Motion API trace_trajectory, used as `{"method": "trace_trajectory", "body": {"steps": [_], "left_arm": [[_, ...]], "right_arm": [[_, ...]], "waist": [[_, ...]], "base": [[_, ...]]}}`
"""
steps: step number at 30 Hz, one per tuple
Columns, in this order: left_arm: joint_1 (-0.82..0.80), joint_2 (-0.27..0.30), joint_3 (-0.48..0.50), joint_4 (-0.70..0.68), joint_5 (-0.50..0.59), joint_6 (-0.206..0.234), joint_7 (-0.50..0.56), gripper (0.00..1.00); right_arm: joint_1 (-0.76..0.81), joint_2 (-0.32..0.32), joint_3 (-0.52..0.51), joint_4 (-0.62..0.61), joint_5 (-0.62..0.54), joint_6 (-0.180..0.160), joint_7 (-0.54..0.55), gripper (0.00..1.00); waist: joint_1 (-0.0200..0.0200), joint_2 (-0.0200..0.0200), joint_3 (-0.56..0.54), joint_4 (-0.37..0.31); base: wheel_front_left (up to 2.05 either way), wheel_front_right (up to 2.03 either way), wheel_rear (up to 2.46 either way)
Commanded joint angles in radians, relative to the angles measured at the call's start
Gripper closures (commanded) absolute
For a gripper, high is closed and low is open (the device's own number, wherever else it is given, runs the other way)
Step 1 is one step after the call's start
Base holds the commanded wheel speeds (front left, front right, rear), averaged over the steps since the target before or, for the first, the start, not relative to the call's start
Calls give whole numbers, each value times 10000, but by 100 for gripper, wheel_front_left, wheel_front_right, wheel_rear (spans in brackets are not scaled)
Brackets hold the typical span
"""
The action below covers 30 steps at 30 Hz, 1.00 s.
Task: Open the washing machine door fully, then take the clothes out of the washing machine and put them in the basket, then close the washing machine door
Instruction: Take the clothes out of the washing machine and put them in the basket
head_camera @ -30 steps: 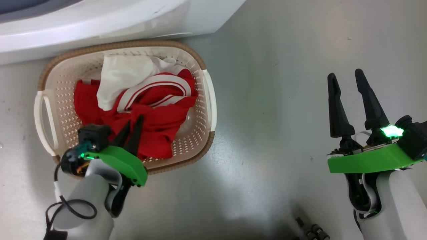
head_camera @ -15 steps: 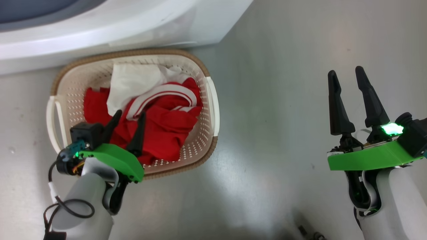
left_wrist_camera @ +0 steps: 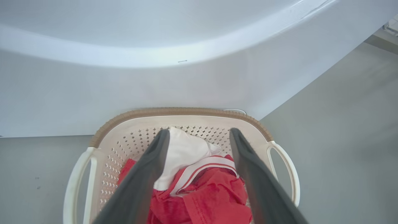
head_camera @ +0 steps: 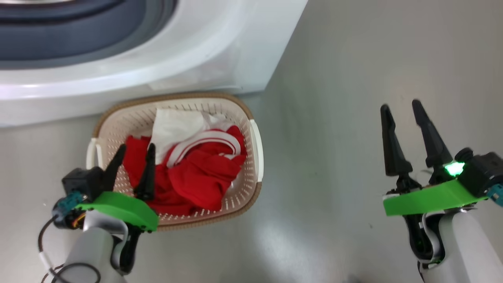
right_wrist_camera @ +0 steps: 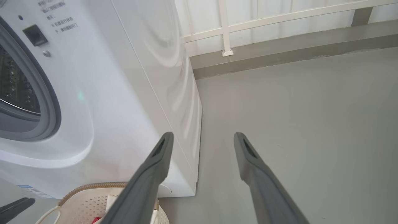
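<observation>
Since 1 second ago the left hand (head_camera: 136, 147) has spread wide and now hovers empty above the clothes (head_camera: 196, 177). They lie heaped in the basket (head_camera: 177, 96), which sits on the floor (head_camera: 334, 118) against the foot of the washing machine (head_camera: 196, 59), presumably for short transfers. The right hand (head_camera: 400, 105) gapes empty.

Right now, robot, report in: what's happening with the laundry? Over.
Left gripper and right gripper open, empty. Red-and-white fabric clothes lie in cream perforated plastic basket. Basket close before white washing machine, maybe in door's way.
</observation>
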Motion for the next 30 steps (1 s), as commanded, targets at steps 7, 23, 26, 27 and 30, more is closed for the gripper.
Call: {"method": "trace_trajectory", "body": {"steps": [7,23,26,27,30], "left_arm": [[1000,104,1086,-1113,692,-56,-51,0],[2487,-247,2113,-2810,1389,-56,-51,0],[2739,-287,2243,-3108,1477,-56,-51,0],[2820,-300,2266,-3209,1495,-56,-51,0],[3062,-335,2277,-3477,1493,-56,-51,0]], "right_arm": [[609,-39,170,-36,-126,73,-63,0],[1709,-39,-3,145,-212,73,-63,0],[1899,-39,-30,152,-236,73,-63,0],[1963,-39,-47,155,-244,73,-63,0],[2142,-39,-100,169,-267,73,-63,0]], "waist": [[0,0,-1292,248],[0,0,-2909,457],[0,0,-3134,503],[0,0,-3207,521],[0,0,-3414,578]], "base": [[0,0,0],[0,0,0],[0,0,0],[0,0,0],[0,0,0]]}}
